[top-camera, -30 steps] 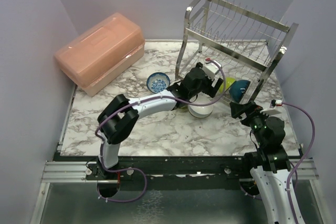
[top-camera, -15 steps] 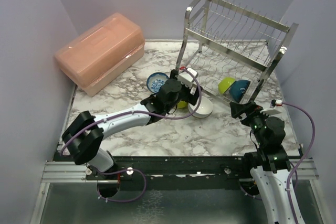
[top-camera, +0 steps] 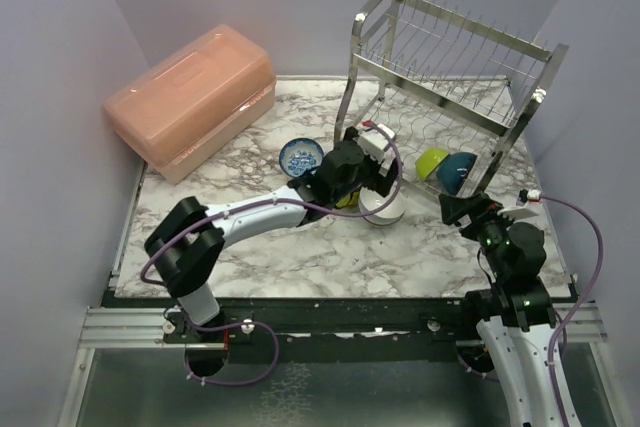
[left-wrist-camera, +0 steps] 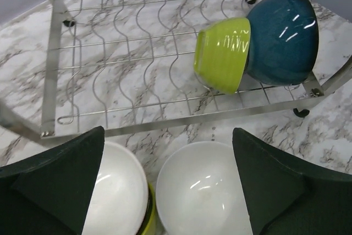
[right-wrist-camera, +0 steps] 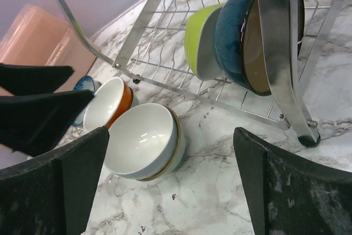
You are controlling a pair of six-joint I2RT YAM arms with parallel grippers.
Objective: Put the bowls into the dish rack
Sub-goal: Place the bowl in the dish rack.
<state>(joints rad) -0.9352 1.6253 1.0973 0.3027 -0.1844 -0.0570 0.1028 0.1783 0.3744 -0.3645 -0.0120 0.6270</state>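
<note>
The steel dish rack [top-camera: 450,67] stands at the back right. A lime bowl [top-camera: 432,160] and a teal bowl [top-camera: 458,171] stand on edge on its lower shelf [left-wrist-camera: 126,70]. On the table in front of it sit a white bowl [top-camera: 385,209] and, to its left, a white bowl with a yellow outside [left-wrist-camera: 118,191]. A blue-and-white patterned bowl [top-camera: 301,156] lies farther left. My left gripper [top-camera: 360,185] hangs open above the two white bowls, holding nothing. My right gripper [top-camera: 450,209] is open and empty, to the right of the white bowl [right-wrist-camera: 143,138].
A pink lidded plastic box [top-camera: 190,97] sits at the back left. The rack's thick chrome post [right-wrist-camera: 278,42] rises close in front of the right gripper. Purple walls close in the table on three sides.
The left arm drew back from the rack towards the left, then shifted slightly right over the white bowls. Its jaws spread a little wider. The right arm stayed still.
</note>
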